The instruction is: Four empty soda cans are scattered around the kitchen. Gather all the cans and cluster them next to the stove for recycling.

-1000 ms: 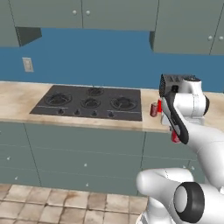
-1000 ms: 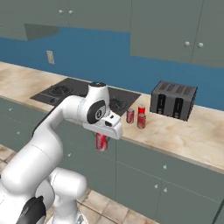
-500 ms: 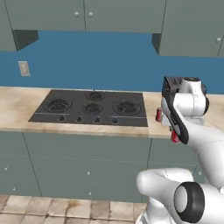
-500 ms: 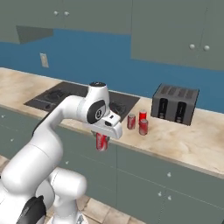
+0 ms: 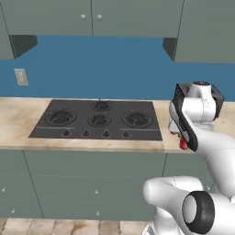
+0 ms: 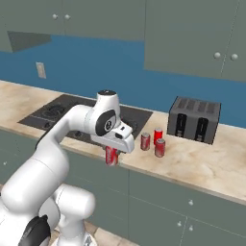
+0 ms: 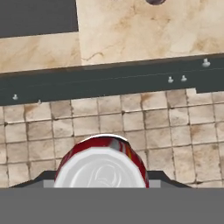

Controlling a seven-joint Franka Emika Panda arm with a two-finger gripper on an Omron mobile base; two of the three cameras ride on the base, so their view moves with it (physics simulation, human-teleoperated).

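Just off the front edge of the counter (image 6: 211,168), the gripper (image 6: 112,154) is closed around a red soda can (image 6: 111,156), holding it upright above the tiled floor (image 7: 175,127). Three more cans (image 6: 154,141) stand together between the stove (image 6: 72,113) and the toaster (image 6: 194,119).

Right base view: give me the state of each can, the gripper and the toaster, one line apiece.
gripper: shut on a can, just off the counter edge.
held can: upright in the gripper, off the counter.
three cans: upright, clustered on the counter between stove and toaster.
toaster: upright on the counter, slots look empty.
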